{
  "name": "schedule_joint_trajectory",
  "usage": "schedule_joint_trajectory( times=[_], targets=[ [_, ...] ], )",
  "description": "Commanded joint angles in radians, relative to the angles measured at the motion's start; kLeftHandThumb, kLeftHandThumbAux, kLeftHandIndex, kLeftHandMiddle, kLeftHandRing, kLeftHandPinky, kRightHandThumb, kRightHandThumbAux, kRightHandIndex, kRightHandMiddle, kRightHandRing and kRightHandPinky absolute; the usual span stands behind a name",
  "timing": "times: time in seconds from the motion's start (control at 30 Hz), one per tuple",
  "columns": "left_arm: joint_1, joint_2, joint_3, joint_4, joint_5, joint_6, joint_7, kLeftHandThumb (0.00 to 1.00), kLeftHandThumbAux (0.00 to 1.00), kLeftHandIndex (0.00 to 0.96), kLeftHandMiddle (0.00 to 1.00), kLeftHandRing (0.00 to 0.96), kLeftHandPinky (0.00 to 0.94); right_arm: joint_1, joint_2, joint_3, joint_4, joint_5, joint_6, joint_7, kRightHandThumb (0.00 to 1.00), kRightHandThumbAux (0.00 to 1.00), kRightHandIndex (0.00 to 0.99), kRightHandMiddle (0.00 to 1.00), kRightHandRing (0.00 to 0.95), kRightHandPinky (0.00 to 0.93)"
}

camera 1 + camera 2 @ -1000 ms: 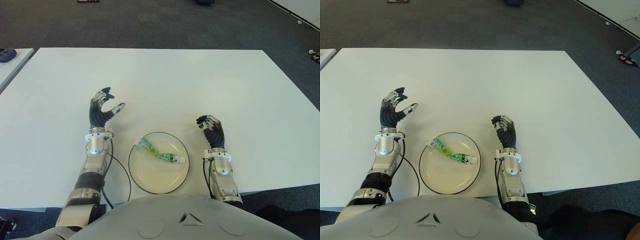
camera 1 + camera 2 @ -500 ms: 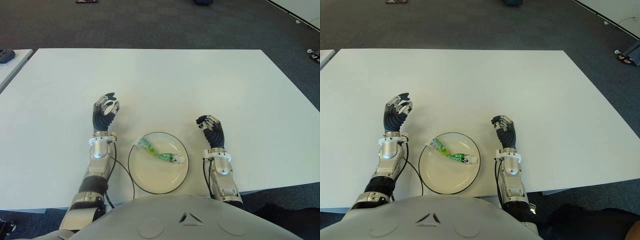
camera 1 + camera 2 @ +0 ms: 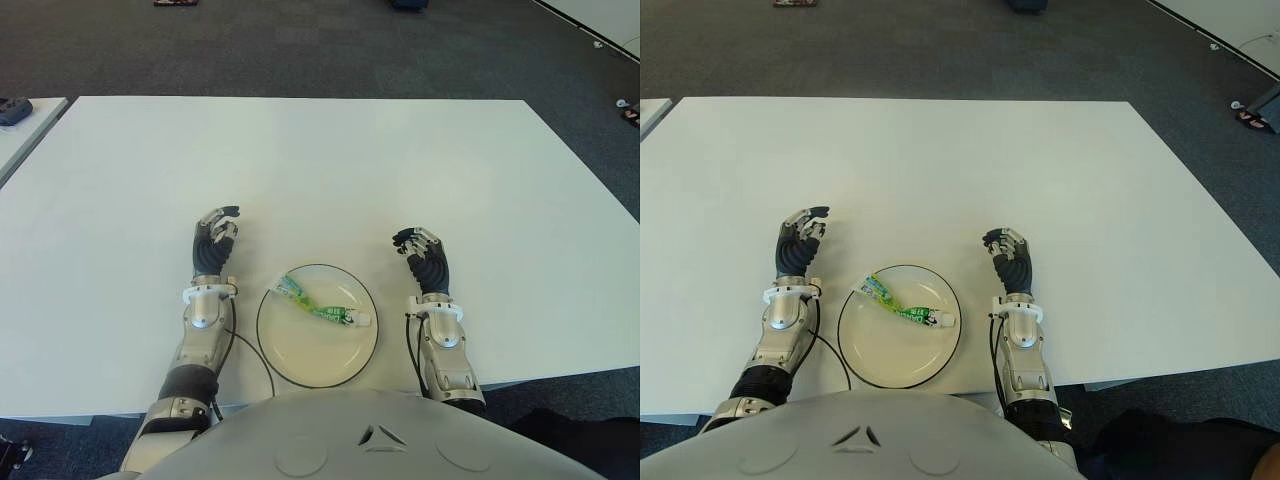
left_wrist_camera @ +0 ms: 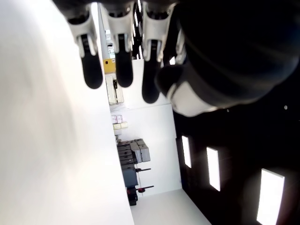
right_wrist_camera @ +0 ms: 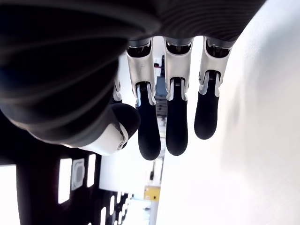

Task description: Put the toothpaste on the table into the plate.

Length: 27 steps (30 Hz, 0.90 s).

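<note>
Two robot hands empty, fingers relaxed: left robot hand | right robot hand | toothpaste in plate

One toothpaste tube is lying in one plate, on one white table; two robot hands are showing, left hand and right hand.

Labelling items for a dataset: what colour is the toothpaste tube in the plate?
Green and white toothpaste tube, white cap; clearest in the left eye view.
</note>
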Motion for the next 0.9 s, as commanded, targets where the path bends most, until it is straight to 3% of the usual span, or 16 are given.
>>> schedule_joint_trajectory(
  times=[0.03,0.9],
  targets=[
    [0.013,0.003,-0.015,0.009,0.015,0.016,-0.014,0.707,0.717,0.434,0.643,0.633,0.605,-0.009,0.001,-0.002,0.008,-0.002,0.014,0.000,0.695,0.729,0.427,0.479,0.441,0.431],
    [0.049,0.025,-0.050,-0.027,0.036,0.063,-0.025,0.705,0.718,0.432,0.627,0.632,0.614,-0.009,0.002,-0.005,0.002,-0.005,0.016,-0.005,0.695,0.729,0.426,0.478,0.455,0.447]
  ],
)
